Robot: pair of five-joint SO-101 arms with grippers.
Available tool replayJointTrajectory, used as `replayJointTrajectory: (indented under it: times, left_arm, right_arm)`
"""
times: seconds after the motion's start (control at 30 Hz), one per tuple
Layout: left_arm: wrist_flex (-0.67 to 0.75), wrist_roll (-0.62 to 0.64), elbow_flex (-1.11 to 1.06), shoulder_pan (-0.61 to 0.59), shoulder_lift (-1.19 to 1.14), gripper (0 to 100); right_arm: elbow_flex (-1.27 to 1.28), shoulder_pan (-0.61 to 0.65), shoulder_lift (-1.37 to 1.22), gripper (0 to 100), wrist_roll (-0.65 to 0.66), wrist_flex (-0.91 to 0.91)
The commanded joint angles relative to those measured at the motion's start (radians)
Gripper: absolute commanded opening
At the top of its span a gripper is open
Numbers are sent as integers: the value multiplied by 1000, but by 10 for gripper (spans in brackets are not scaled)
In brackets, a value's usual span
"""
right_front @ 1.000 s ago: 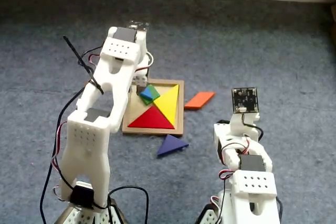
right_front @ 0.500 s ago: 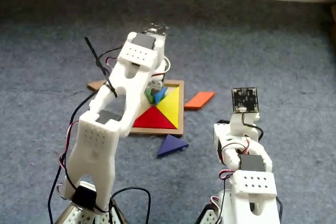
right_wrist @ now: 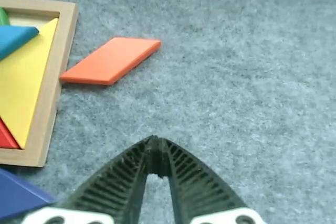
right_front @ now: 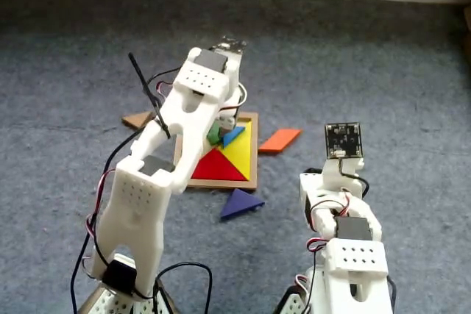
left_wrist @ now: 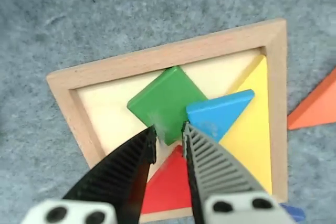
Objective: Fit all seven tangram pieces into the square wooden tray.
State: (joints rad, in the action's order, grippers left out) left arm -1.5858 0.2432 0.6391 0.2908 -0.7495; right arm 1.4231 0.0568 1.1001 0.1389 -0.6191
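- Right pincer [right_wrist: 156,169]: fingers fully closed, tips touching, nothing held. It hangs over bare grey surface [right_front: 383,71] at the near right.
- Circuit board [right_front: 344,140]: small dark square mounted on the right arm. Its markings are too small to read.
- Indigo triangle [right_front: 241,203]: flat on the surface, just near of the tray's near right corner. The right wrist view shows one corner of it [right_wrist: 18,195].
- Square wooden tray [right_front: 252,170]: pale wood with a raised rim, centre of the scene. The left arm covers its left part in the high view; the left wrist view shows the far rim [left_wrist: 168,56] and bare floor beneath it.
- Red triangle [right_front: 218,168]: seated along the near rim.
- Yellow triangle [right_front: 241,151]: seated along the right rim.
- Blue triangle [left_wrist: 218,116]: small, lying askew, its point over the yellow triangle's edge.
- Green square [left_wrist: 163,100]: set diamond-wise in the far part of the tray, touching the blue triangle.
- Left pincer [left_wrist: 169,132]: closed to a narrow gap, holding nothing, its tips just above the green square's near corner.
- Orange parallelogram [right_front: 280,140]: flat on the surface, just right of the tray.
- Brown piece [right_front: 138,118]: left of the tray, partly behind the left arm.
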Motion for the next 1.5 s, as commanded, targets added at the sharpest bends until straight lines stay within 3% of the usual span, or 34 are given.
replayJointTrajectory:
  times: [0.0, 0.73, 1.13, 1.27, 1.47]
  left_arm:
    - [-20, 12, 7, 50, 77, 101]
    - [31, 5, 7, 67, 91, 105]
    - [71, 0, 5, 177, 88, 105]
    - [124, -80, 12, 159, 21, 106]
    - [167, -87, 33, 93, -16, 106]
  right_arm:
    - [-5, -5, 16, 6, 11, 27]
    - [-5, -5, 16, 6, 11, 27]
    - [-5, -5, 16, 6, 11, 27]
    - [-5, -5, 16, 6, 11, 27]
    - [-5, -5, 16, 6, 11, 27]
